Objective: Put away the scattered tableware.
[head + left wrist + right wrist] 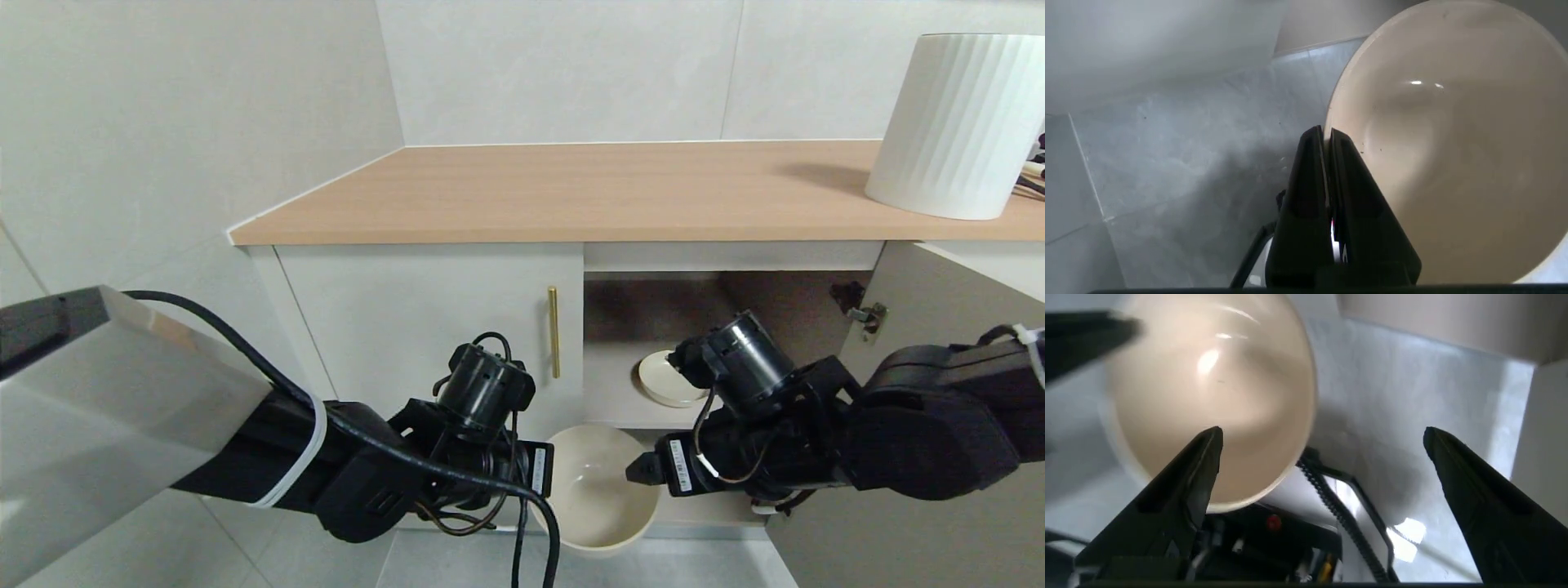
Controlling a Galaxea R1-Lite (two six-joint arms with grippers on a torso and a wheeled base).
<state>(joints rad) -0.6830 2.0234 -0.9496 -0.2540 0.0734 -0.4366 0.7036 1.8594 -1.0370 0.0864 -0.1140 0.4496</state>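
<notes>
Cream bowl (600, 490) hangs low before open cabinet (424, 318). Rim pinched tight by left gripper (1327, 140); right gripper (1323, 437) spread wide, just beside bowl. Judged rigid, glossy, likely slippery and breakable; rim pinch adequate, second hold on opposite rim safer

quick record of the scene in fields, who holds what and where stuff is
left hand: shut on the rim of the bowl
right hand: open, beside the bowl, holding nothing
bowl: cream, empty, held low in front of the cabinet
doors: right door open, left door shut
plate: on the shelf inside the cabinet
counter: white ribbed container at the right
</notes>
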